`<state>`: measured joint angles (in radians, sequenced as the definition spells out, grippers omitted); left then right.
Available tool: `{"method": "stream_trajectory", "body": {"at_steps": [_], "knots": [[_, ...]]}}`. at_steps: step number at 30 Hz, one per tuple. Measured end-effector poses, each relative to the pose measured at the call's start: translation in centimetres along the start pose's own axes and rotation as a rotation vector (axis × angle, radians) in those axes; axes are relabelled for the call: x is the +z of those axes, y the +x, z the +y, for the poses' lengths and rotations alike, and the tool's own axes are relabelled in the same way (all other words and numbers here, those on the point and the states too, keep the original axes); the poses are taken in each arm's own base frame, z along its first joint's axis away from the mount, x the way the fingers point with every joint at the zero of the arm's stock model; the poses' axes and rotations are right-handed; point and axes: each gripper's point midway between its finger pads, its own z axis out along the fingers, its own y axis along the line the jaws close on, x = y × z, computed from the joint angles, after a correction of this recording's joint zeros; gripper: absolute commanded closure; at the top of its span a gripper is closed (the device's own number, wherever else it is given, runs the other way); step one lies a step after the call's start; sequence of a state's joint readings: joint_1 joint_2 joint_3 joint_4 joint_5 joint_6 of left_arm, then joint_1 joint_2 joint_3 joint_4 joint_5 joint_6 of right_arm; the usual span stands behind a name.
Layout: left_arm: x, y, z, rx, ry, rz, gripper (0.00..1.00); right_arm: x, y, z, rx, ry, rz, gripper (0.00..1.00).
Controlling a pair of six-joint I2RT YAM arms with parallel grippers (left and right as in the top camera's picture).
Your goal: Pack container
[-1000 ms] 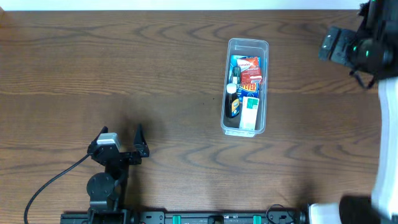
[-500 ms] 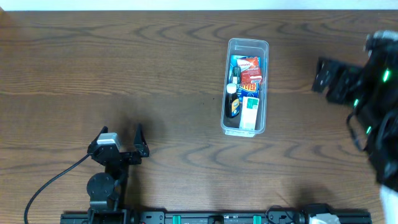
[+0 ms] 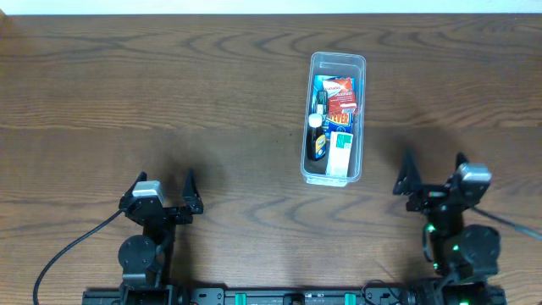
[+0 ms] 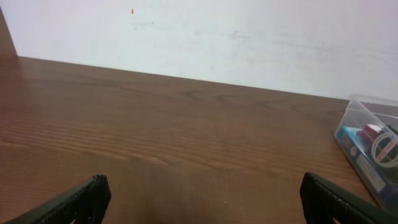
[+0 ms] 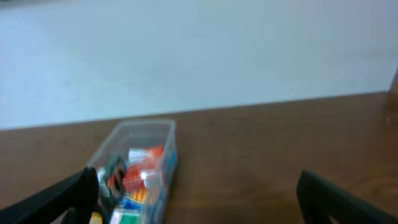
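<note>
You're resting left gripper (image 3: 163, 178) and still moving right gripper (image 3: 433, 161), both spread and empty; the container (image 3: 335, 119), on the table (image 3: 169, 85) ahead of the right one, is looking packed, with likely nothing left to load.

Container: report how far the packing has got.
Done: the container holds a red packet, a dark bottle and a green-and-white box, among others. In hand: nothing; the left gripper and right gripper are open and empty, raised at the near edge of the table, apart from the bin. Left: probably nothing, since no loose item shows outside it.
</note>
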<state>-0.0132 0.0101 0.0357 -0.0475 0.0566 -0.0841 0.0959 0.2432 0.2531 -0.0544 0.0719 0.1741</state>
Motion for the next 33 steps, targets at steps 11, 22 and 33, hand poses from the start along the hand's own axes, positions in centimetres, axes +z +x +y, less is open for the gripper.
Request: {"method": "stream_trajectory", "body": {"at_steps": [11,22,33], "knots": [[0.0,0.0,0.0,0.000,0.000,0.000,0.02,-0.3,2.6,0.3,0.002,-0.068,-0.105,0.01],[0.0,0.0,0.0,0.003,0.000,0.000,0.02,-0.4,5.0,-1.2,-0.014,-0.021,-0.048,0.01],[0.0,0.0,0.0,0.003,0.000,0.000,0.02,-0.4,7.0,-1.0,-0.135,-0.043,0.032,0.01]]}}
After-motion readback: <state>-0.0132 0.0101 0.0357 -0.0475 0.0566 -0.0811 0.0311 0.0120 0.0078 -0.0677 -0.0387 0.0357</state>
